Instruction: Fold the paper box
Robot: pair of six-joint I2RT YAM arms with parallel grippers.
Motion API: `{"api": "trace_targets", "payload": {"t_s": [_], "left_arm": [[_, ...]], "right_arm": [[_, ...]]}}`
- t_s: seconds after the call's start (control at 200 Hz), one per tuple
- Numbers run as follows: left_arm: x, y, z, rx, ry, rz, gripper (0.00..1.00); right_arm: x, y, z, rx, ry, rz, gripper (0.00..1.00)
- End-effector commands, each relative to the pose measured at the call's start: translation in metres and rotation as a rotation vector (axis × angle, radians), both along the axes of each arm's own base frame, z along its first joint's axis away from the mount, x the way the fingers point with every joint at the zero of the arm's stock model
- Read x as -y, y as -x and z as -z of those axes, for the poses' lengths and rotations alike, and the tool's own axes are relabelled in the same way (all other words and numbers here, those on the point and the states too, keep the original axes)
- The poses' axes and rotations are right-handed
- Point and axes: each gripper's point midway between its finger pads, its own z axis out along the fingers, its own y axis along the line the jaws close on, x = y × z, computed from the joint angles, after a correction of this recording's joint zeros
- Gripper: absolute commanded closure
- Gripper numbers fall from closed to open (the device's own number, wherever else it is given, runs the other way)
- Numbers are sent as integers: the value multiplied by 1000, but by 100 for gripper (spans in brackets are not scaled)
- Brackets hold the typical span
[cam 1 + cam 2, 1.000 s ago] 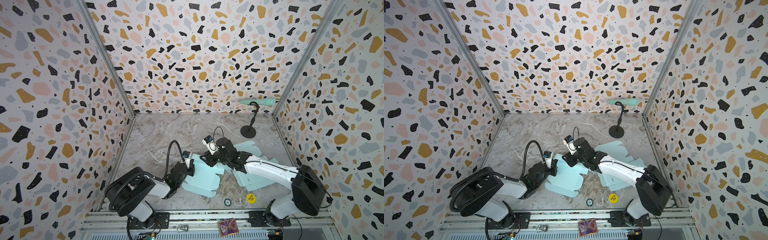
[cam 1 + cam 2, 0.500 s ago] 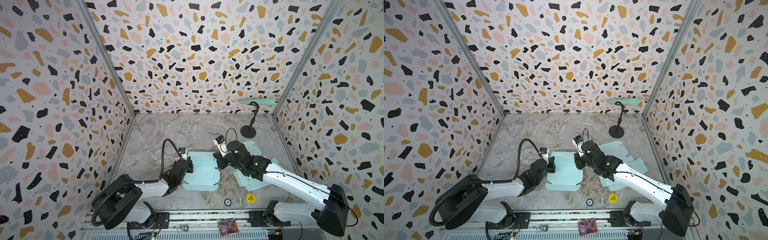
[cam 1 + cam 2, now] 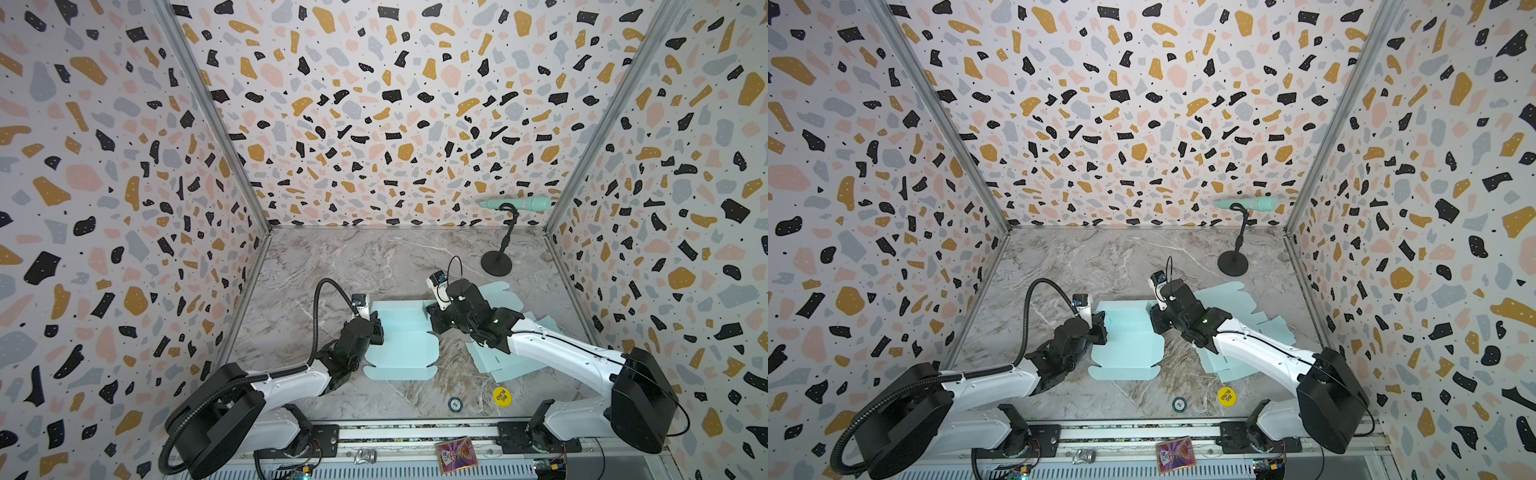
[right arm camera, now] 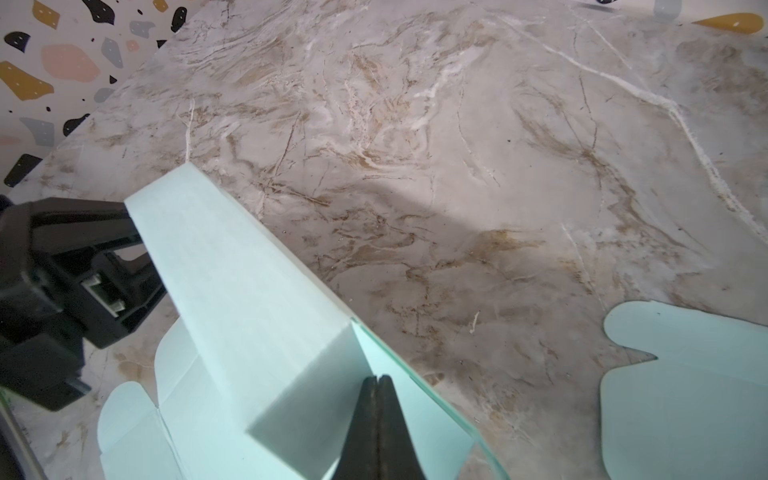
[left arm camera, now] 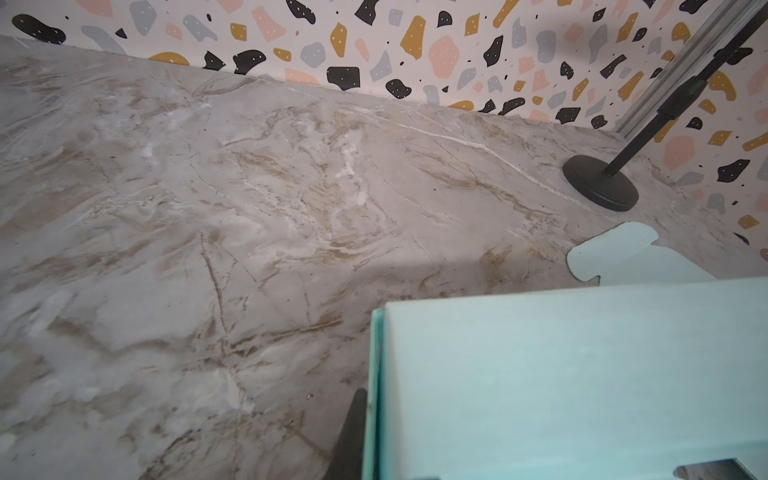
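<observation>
The paper box (image 3: 401,338) (image 3: 1127,345) is a pale teal die-cut sheet lying flat and square at the table's middle, with its far strip folded up into a wall (image 4: 249,291). My left gripper (image 3: 376,328) (image 3: 1100,328) is at the box's left edge. In the left wrist view one black finger (image 5: 352,432) presses the outside of the upright teal edge (image 5: 376,395); the other finger is hidden behind the paper. My right gripper (image 3: 434,322) (image 3: 1156,322) (image 4: 378,415) is shut at the far right corner, tips together, resting against the flap inside that corner.
A pile of flat teal blanks (image 3: 513,359) lies under my right arm. A black microphone stand (image 3: 496,264) is at the back right. A yellow sticker (image 3: 501,395) and a small round token (image 3: 455,403) lie near the front edge. Patterned walls close three sides.
The box has swung from a tilted pose to lie square and a little farther back. My left gripper has risen a little and my right one has shifted slightly to the right. My right gripper has closed.
</observation>
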Motion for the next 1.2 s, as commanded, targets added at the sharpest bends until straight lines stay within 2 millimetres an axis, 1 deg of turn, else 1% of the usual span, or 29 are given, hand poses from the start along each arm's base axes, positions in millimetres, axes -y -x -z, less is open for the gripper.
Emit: {"api": "trace_targets", "payload": {"t_s": [0.0,0.055,0.11,0.165,0.22,0.23,0.3,0.416,0.476,0.536,0.591,0.676,0.751,0.791,0.891,1.001,1.086,1.196], "left_arm": [[3,1,-11,25,47,9,100],[3,2,-14,24,53,8,100],[1,1,-17,21,57,-1,100],[-1,1,-21,21,71,-10,100],[-3,0,-25,19,92,-13,100],[-4,0,-26,20,95,-15,100],[-9,-3,-30,13,120,-14,100],[-20,-8,-37,3,183,-4,100],[-26,-11,-43,9,210,-1,100],[-31,-13,-49,9,234,7,100],[-34,-14,-58,19,265,17,100],[-36,-13,-76,48,325,44,100],[-33,-11,-92,73,369,80,100],[-28,-10,-99,82,385,108,100],[-19,-7,-110,95,410,167,100],[-14,-4,-114,104,429,203,100],[-12,-3,-114,104,437,214,100],[-11,-3,-111,97,440,221,100]], "right_arm": [[-28,4,-25,61,-54,-82,100],[-35,6,-32,89,-79,-102,100],[-36,10,-42,121,-114,-126,99],[-34,15,-53,162,-154,-138,95],[-26,21,-67,213,-199,-147,86],[-24,22,-71,224,-210,-148,85],[-7,27,-83,266,-267,-137,76],[29,36,-105,336,-398,-103,64],[46,45,-118,388,-482,-97,57],[62,57,-126,442,-570,-99,50],[76,62,-125,459,-642,-85,43],[87,65,-116,444,-728,-90,40],[83,66,-108,421,-760,-126,39],[79,67,-107,418,-764,-154,39],[68,65,-108,416,-773,-212,39],[58,63,-113,418,-788,-264,40],[46,63,-116,417,-790,-307,40],[38,61,-119,421,-800,-324,40]]}}
